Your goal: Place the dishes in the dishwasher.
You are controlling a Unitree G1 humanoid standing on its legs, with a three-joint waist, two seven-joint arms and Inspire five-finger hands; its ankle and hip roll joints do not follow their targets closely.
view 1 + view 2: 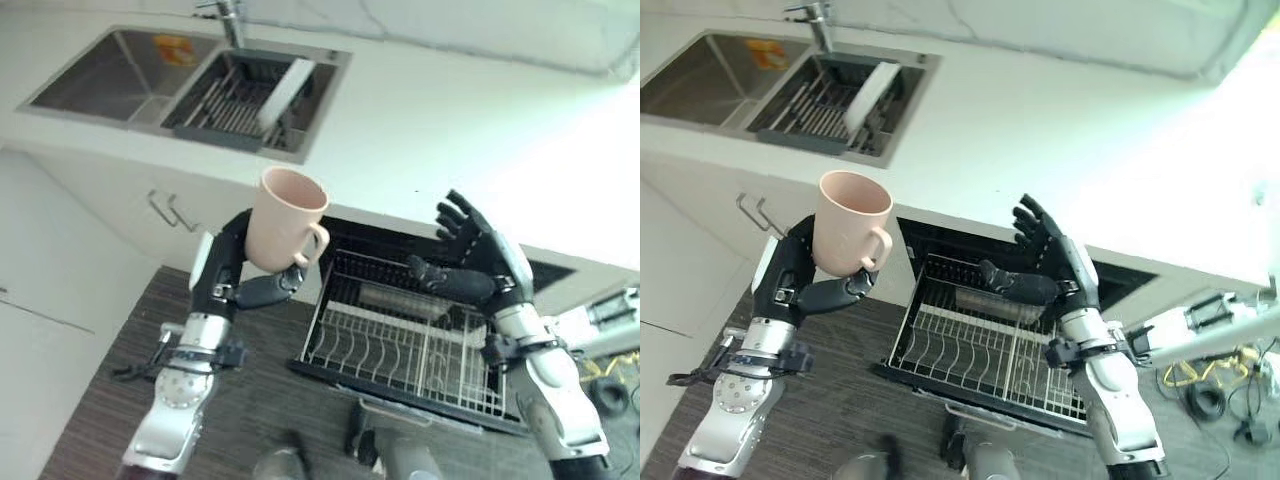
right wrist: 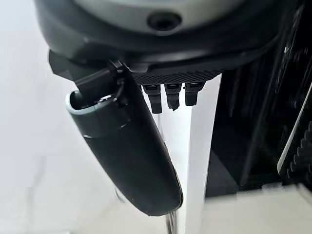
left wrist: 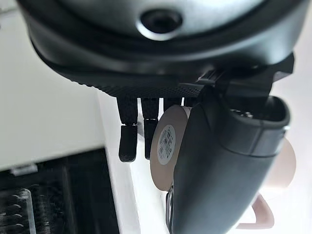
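My left hand (image 1: 238, 270) is shut on a pale pink mug (image 1: 284, 220), held upright in the air left of the pulled-out dishwasher rack (image 1: 345, 340). The mug's handle (image 1: 317, 243) points toward the rack. In the left wrist view the mug's base (image 3: 166, 152) shows between the thumb and fingers. My right hand (image 1: 470, 262) hovers open above the rack's right part with nothing in it. A grey cylinder (image 1: 395, 298) lies on its side in the back of the rack.
A white counter (image 1: 450, 130) runs behind the dishwasher. At the far left sits a steel double sink (image 1: 120, 75) with a drying rack and a white dish (image 1: 285, 92) in its right basin. Dark wood floor (image 1: 110, 380) lies below.
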